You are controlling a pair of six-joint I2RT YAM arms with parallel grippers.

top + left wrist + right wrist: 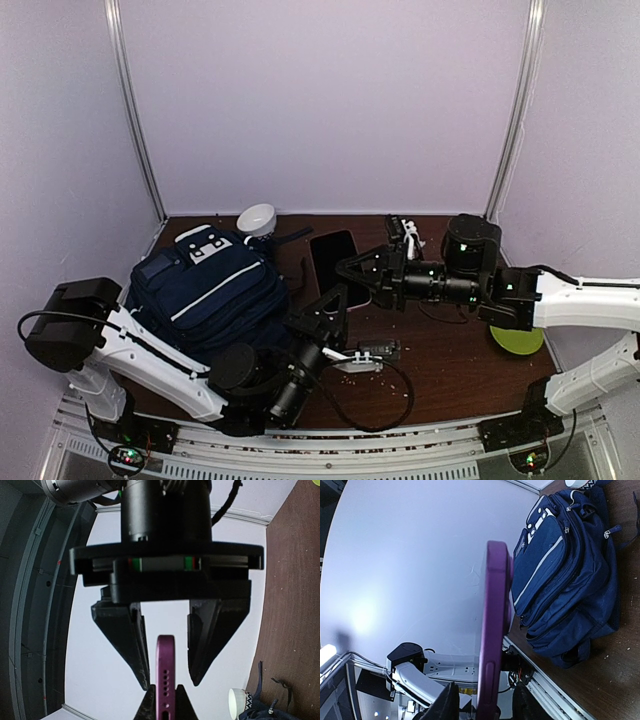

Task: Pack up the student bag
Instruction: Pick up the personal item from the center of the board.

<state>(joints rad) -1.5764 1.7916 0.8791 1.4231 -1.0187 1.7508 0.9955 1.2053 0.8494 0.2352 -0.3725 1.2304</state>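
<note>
walls (330,100): plain pale lilac panels
corner posts (135,110): white, slanted
table (450,355): dark brown wood
front rail (400,450): white

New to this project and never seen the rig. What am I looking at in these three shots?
It is two robot arms bolted at the near edge of a brown table. Each ends in a two-finger claw.

The wide picture is taken from a fixed camera above and behind the arms. The other two come from cameras on the left and right wrists, so each shows its own fingers at the bottom.

On the table lie a navy backpack, a white bowl behind it, and a lime-green disc partly under the right arm. A few smaller items are too small to identify.

In mid-air, the left claw grips a phone in a purple case. The right claw faces it with a finger on either side of the phone, and a gap shows on at least one side. It looks like a handover.
</note>
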